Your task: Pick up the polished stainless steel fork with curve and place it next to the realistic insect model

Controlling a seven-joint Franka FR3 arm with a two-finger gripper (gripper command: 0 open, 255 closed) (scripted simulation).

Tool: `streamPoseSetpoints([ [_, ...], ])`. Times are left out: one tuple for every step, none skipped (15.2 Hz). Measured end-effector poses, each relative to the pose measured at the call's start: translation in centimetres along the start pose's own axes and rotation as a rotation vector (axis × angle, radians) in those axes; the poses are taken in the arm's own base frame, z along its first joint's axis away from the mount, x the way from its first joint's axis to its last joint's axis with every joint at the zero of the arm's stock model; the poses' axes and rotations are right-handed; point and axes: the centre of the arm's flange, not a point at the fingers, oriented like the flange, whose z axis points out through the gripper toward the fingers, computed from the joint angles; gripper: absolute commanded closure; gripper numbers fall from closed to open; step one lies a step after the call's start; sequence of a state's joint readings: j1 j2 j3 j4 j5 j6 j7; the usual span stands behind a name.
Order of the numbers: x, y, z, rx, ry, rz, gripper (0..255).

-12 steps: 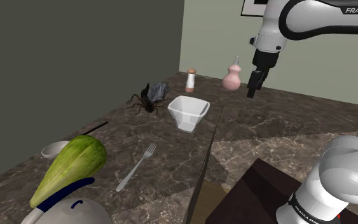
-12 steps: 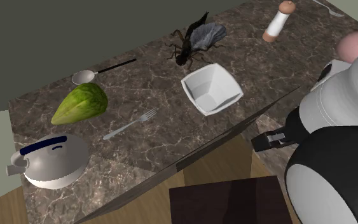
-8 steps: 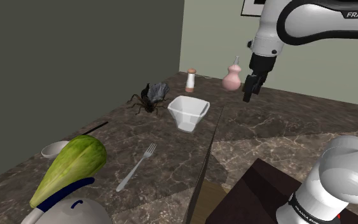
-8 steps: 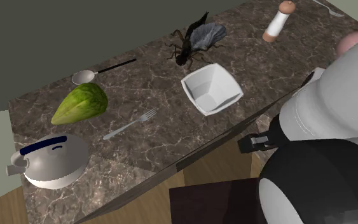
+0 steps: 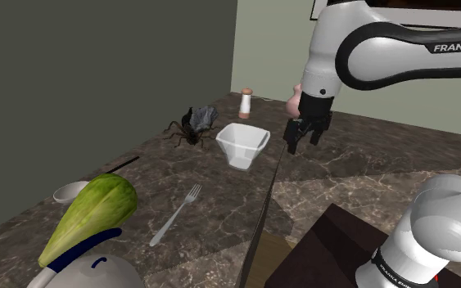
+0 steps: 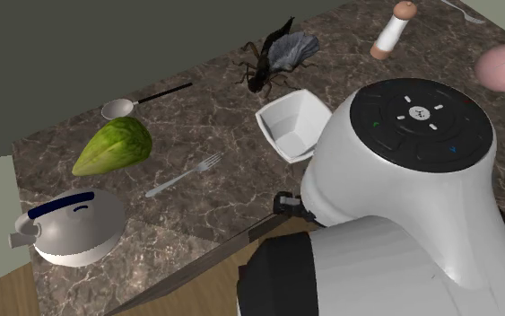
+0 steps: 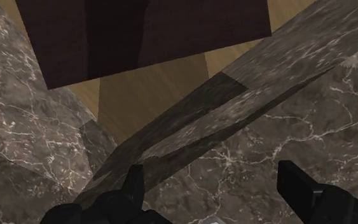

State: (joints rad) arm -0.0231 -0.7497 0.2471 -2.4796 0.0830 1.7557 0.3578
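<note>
Fork (image 5: 177,214): lies on the desk (image 5: 220,200) near its stand-side edge, well apart from the insect model (image 5: 196,123). Claw (image 5: 300,141): hangs open, empty, over that edge beside the bowl (image 5: 242,145).

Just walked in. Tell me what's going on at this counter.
A white Franka arm is set to move the fork next to the insect model. Right now its gripper hangs open and empty over the dark marble counter, near the white bowl. The fork lies flat beside the green vegetable, not yet picked up, well apart from the insect model.
</note>
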Motion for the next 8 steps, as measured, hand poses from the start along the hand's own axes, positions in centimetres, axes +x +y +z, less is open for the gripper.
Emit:
streamPoseSetpoints([
  [0.1, -1.1, 0.5, 0.001, 0.0, 0.034, 0],
  [0.1, -2.3, 1.2, 0.002, 0.0, 0.067, 0],
  [0.4, -3.4, 1.6, 0.004, -0.001, 0.102, 0],
  [0.5, -4.5, 2.3, 0.004, -0.001, 0.135, 0],
  [0.5, -5.7, 2.8, 0.006, -0.001, 0.168, 0],
  [0.7, -7.1, 3.4, 0.007, -0.001, 0.201, 0],
  [0.9, -8.1, 3.7, 0.008, -0.001, 0.236, 0],
  [1.0, -9.3, 4.1, 0.009, -0.001, 0.269, 0],
])
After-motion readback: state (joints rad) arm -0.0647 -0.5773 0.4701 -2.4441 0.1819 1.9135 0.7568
